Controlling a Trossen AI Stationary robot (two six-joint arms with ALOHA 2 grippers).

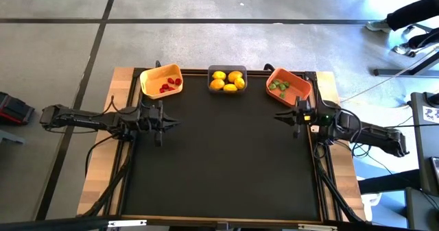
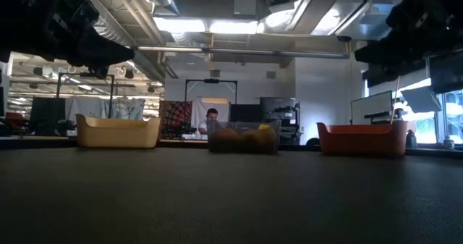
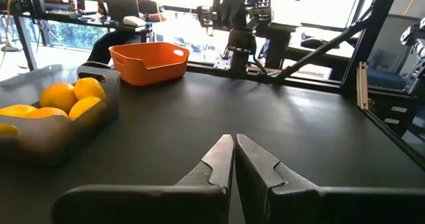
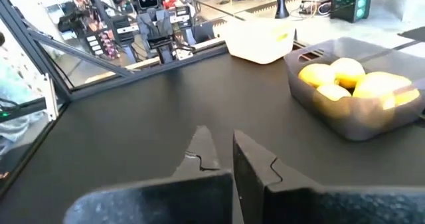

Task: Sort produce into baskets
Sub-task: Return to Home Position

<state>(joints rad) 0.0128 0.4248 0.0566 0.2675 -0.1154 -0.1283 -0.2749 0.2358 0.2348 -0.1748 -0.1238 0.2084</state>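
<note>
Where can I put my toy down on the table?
The big black mat is bare: all the middle between the left tool and right tool, and the whole half away from the bins. It is crowded at the far edge, where the yellow bin, grey bin and orange bin stand in a row.

Black table mat (image 1: 226,155), wooden table edge (image 1: 122,80), grey floor (image 1: 55,53); seated person (image 2: 212,119) behind, ceiling lights (image 2: 210,27)

Along the far edge of the surface (image 1: 226,155) we find three baskets in a row, set apart from one another. The left basket (image 1: 152,74) holds small pieces (image 1: 170,86); the middle basket (image 1: 228,68) holds lemons (image 1: 227,80); the right basket (image 1: 298,88) holds further small pieces (image 1: 279,88).
</note>
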